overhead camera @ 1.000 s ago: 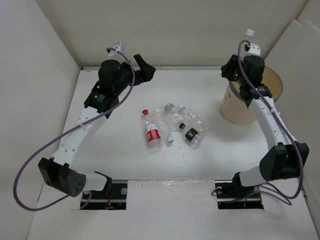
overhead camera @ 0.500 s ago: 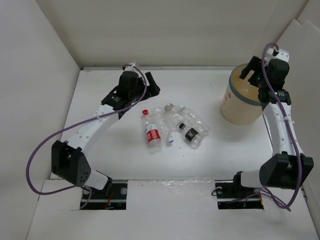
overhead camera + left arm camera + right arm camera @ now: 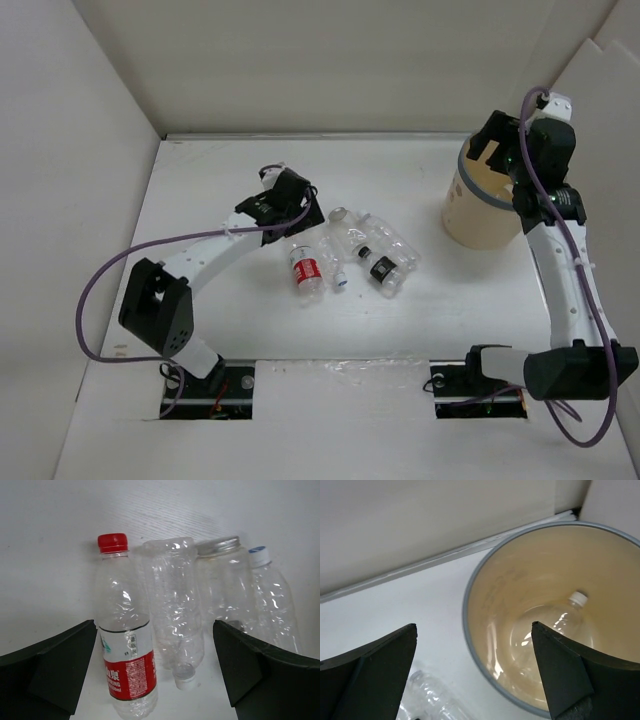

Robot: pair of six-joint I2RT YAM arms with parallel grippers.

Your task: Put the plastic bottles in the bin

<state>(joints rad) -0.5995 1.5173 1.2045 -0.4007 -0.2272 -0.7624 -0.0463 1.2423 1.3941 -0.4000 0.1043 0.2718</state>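
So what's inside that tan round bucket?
In the tan round bucket lies one clear plastic bottle with a white cap. The right arm's black fingers cover part of its floor, so more could hide there.

White arm links (image 3: pixel 215 250), black joints (image 3: pixel 157 310), purple cables (image 3: pixel 81 325); matte black wedge fingers (image 3: pixel 55 670).

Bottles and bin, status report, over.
Left gripper jaws open over the bottle cluster. Right gripper jaws open, empty, above the bin. White-capped bottle inside. Nothing blocking.
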